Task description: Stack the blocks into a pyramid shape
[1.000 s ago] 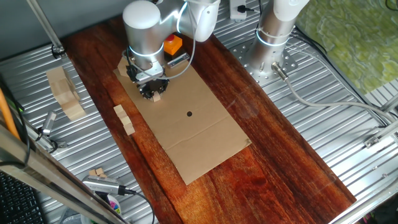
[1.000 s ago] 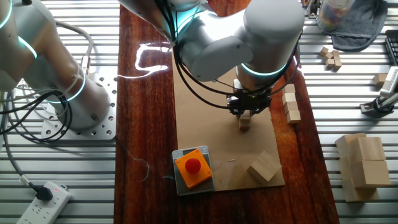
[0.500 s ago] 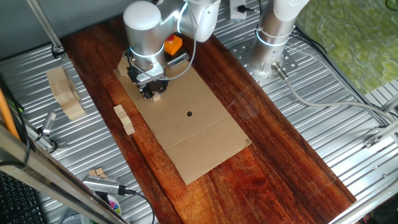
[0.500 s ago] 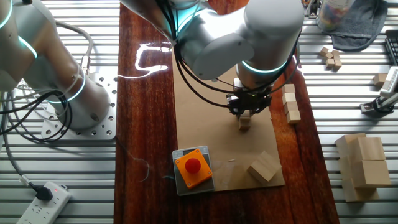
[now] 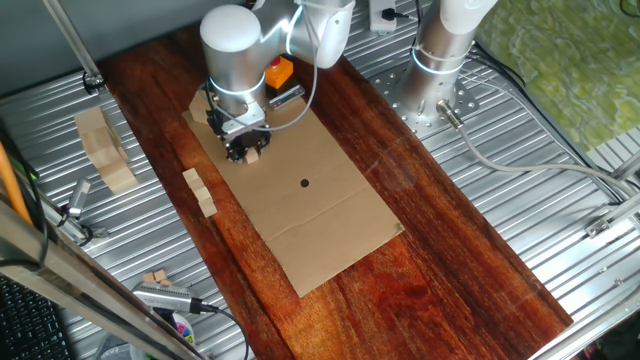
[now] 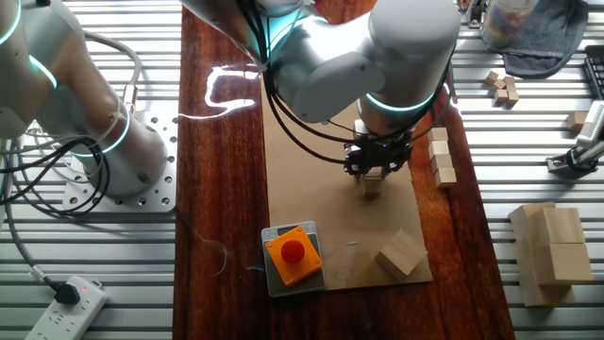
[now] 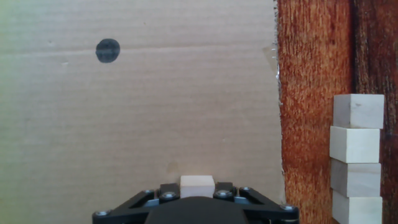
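One block in hand: a small pale block [image 7: 197, 185] sits between my fingertips; I read the gripper [image 6: 374, 176] as closed narrow on it, down at the cardboard sheet [image 7: 155, 112].
Supply row: four more blocks [image 7: 356, 152] lie end to end on the dark wood table [image 7: 311, 93], off to the right of the hand in the hand view, just past the cardboard's edge.
Black dot: a mark [image 7: 108, 50] sits ahead of the fingers and to the left, well apart from the held block.
Step, as I judge it: placing this block as the start of the base; nothing is stacked on the cardboard yet, so the task looks barely begun.
How I'd do it well: keep the block's underside flat on the cardboard, open only a little, lift straight up so the fingers don't drag it.
Spacing: leave room beside it so its neighbour can sit flush.
Nearby clutter: an orange button box [image 6: 292, 253] and a larger wood chunk [image 6: 401, 253] lie behind the hand; I'd stay off them.
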Robot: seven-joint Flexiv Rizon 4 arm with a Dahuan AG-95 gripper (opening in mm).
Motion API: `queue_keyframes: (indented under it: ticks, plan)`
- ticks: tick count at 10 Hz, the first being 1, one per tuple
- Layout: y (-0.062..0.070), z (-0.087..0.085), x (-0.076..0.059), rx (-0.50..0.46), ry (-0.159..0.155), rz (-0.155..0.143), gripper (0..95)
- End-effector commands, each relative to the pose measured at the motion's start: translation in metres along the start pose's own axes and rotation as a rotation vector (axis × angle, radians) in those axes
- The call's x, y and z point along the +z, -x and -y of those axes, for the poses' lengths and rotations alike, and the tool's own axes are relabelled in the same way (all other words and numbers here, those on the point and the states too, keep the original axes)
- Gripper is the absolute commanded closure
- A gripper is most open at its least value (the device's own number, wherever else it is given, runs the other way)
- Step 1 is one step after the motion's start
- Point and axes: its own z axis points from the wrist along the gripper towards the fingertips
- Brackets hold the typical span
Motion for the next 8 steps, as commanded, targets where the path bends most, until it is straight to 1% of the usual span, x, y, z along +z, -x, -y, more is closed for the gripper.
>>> queue_keyframes:
  ticks: [1,4,8]
  plan:
    - [-0.0002,0.0000,-0.0005,0.004,0.001,0.000,38.0]
    - [0.0002,0.0002,-0.0026,0.002,0.003,-0.001,38.0]
    - [0.0001,0.0001,-0.0090,0.000,0.019,0.005,38.0]
